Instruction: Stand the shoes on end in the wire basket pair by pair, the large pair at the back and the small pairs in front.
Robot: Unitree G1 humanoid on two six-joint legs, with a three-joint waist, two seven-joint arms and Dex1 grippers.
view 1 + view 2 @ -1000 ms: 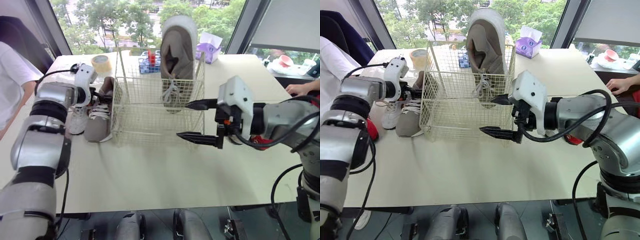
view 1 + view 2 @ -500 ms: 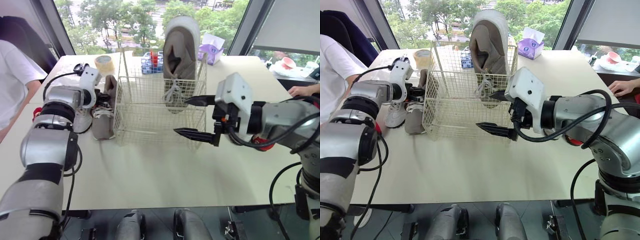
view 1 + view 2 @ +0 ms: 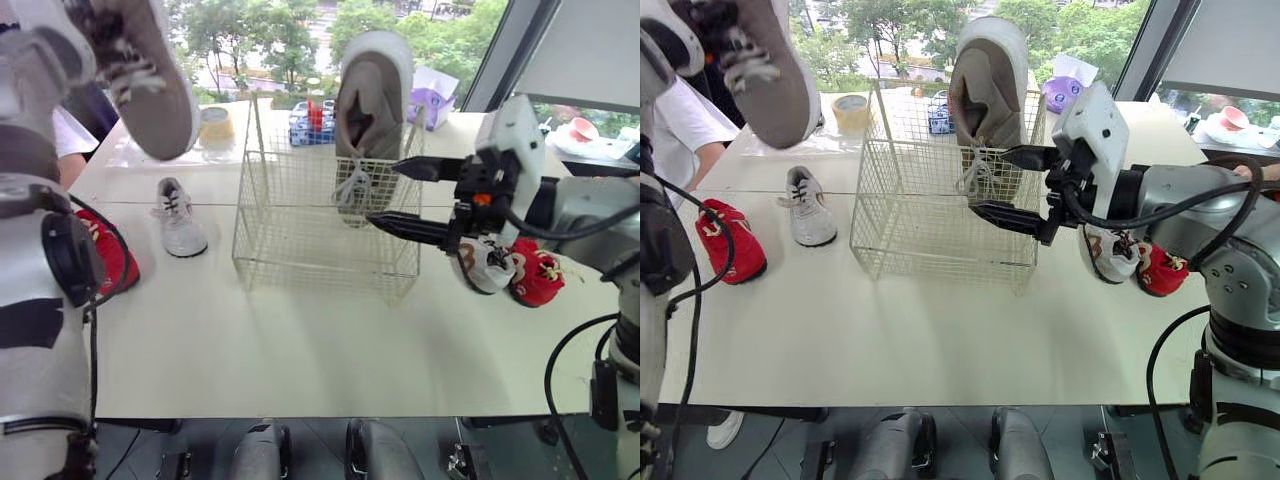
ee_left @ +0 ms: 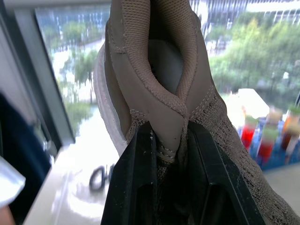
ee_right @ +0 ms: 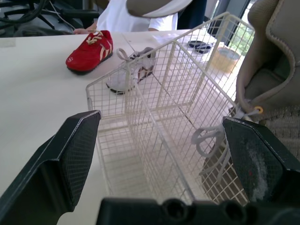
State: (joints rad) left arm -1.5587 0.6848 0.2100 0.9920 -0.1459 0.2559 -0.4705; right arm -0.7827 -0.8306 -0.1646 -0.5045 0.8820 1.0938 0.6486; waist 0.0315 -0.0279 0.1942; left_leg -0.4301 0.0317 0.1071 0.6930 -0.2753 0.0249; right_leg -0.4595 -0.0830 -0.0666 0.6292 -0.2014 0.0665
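My left gripper point(image 4: 171, 133) is shut on the collar of a large tan shoe point(image 3: 150, 85), held high in the air left of the wire basket point(image 3: 300, 245). Its mate point(image 3: 370, 100) stands on end in the basket's back right corner. My right gripper point(image 3: 386, 192) hangs open at the basket's right wall, with nothing between its fingers. A small white shoe point(image 3: 180, 222) and a red shoe point(image 3: 112, 258) lie on the table to the left. Another small white shoe point(image 3: 485, 265) and red shoe point(image 3: 540, 275) lie at the right, behind my right arm.
A tape roll point(image 3: 215, 125), a rack of tubes point(image 3: 310, 118) and a purple tissue box point(image 3: 435, 95) sit behind the basket. A person in a white shirt point(image 3: 685, 110) sits at the table's left. The table's front half is bare.
My left gripper has shut on the tan shoe beside the basket and lifted it high off the table. My right gripper has risen toward the basket's right wall. The camera has shifted.
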